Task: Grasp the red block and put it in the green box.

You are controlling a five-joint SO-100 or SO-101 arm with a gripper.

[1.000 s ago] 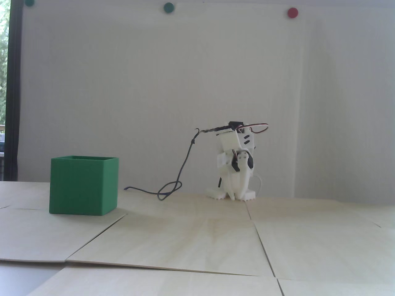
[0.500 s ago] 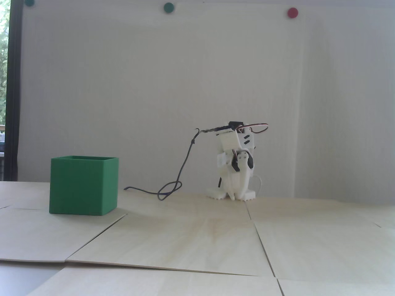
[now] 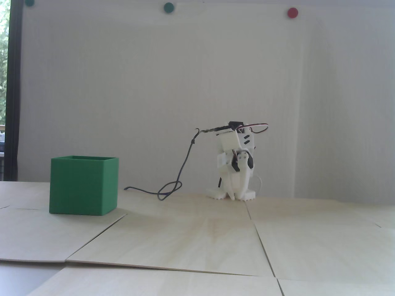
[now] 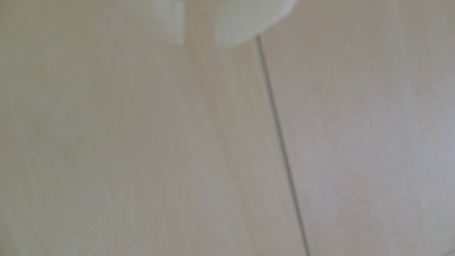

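Note:
The green box [image 3: 83, 185] stands open-topped on the wooden table at the left of the fixed view. No red block shows in either view; it is hidden or out of view. The white arm is folded at the back of the table against the wall. Its gripper [image 3: 233, 198] points down at a slant with the tips almost on the table, far to the right of the box. In the wrist view the gripper [image 4: 199, 41] enters blurred from the top edge. Its fingertips [image 4: 238, 27] sit close together with a thin strip of table between them and nothing held.
A dark cable [image 3: 172, 188] loops over the table between the box and the arm base [image 3: 216, 193]. Pale wooden panels [image 3: 197, 240] with seams cover the table; one seam [image 4: 278, 137] runs down the wrist view. Round coloured dots [image 3: 292, 12] sit high on the wall.

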